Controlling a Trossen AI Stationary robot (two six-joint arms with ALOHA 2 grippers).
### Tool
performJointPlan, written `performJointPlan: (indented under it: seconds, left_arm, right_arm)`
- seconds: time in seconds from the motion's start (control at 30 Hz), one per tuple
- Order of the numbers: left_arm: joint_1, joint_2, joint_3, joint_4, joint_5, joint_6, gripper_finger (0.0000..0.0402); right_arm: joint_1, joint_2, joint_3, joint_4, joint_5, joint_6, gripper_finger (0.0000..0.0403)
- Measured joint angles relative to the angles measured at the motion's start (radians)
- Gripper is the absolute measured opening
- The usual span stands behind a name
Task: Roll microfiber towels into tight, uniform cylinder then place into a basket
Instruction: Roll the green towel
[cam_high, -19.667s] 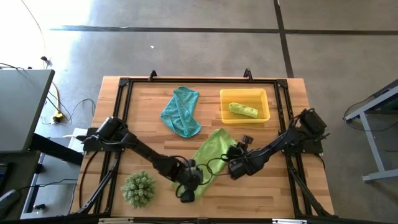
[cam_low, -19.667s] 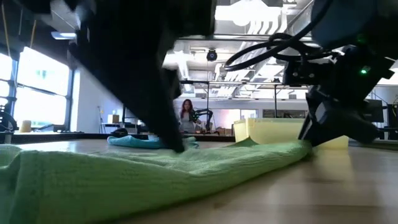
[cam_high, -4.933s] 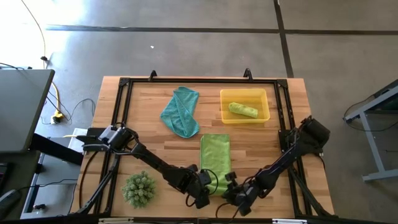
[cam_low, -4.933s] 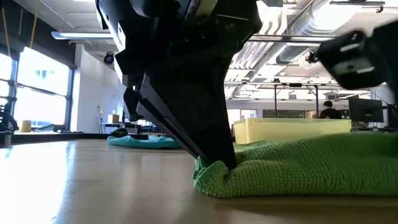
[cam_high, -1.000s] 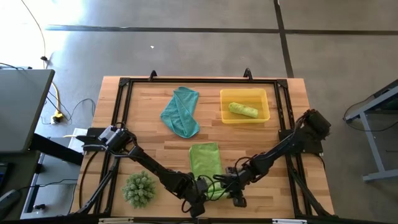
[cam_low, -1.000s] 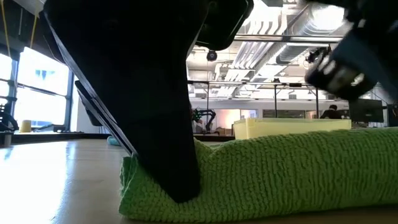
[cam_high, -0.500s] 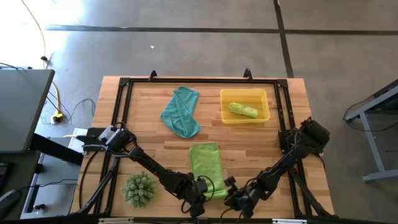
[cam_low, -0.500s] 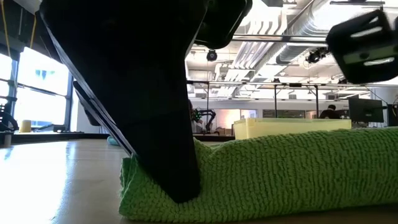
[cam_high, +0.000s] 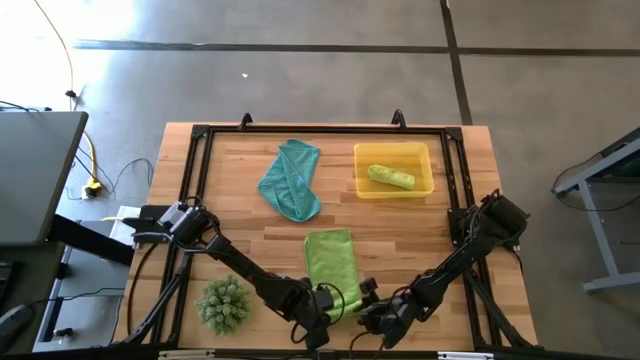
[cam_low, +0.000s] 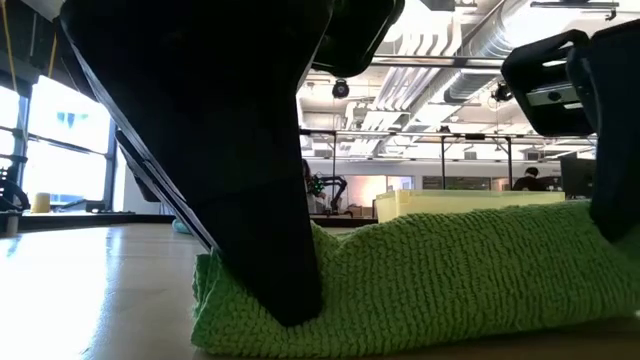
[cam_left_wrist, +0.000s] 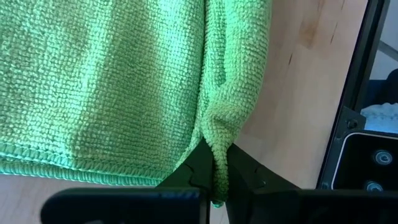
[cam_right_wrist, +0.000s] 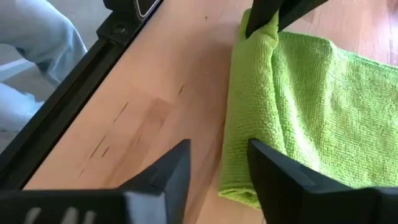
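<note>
Towels: we are counting three. One lime-green towel (cam_high: 331, 260) is lying folded flat near the front edge of the table (cam_high: 240, 195), one teal-blue towel (cam_high: 292, 179) is lying loosely bunched toward the back, and one rolled lime-green towel (cam_high: 390, 177) is resting inside the basket (cam_high: 362, 186).

Basket: we are counting one, yellow and translucent, standing at the back right, just beside the teal-blue towel but apart from it.

Spiky green plant (cam_high: 222, 304): one, sitting at the front left corner, well apart from the towels.

Left gripper (cam_left_wrist: 219, 180): we are seeing its fingers pinched together on a raised fold at the near corner of the folded lime-green towel, the cloth squeezed between them in the left wrist view.

Right gripper (cam_right_wrist: 219, 171): we are seeing its fingers standing apart, holding nothing, hovering at the other near corner of the same towel; one finger (cam_right_wrist: 273, 171) is lying over the towel's edge, the other over bare wood.

The folded towel is stretching away from both grippers toward the table's middle, its near edge lying between them.
</note>
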Motion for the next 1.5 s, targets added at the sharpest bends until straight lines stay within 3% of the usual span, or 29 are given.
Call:
performJointPlan:
  seconds: [0.23,0.67,1.3,1.5]
  left_arm:
    - [0.001,0.000,0.000,0.000,-0.004,0.009,0.0010]
    - [0.002,0.000,0.000,0.001,0.000,0.009,0.0010]
    - [0.006,-0.120,-0.006,-0.119,-0.004,0.129,0.0107]
    - [-0.020,-0.127,-0.005,-0.049,-0.012,0.274,0.0107]
  right_arm:
    - [-0.009,0.000,0.000,-0.007,-0.001,-0.004,0.0205]
    - [-0.055,0.051,0.006,-0.058,-0.008,0.062,0.0180]
    - [-0.054,0.052,0.006,-0.167,-0.024,0.387,0.0015]
    - [-0.053,0.052,0.005,-0.164,-0.023,0.451,0.0004]
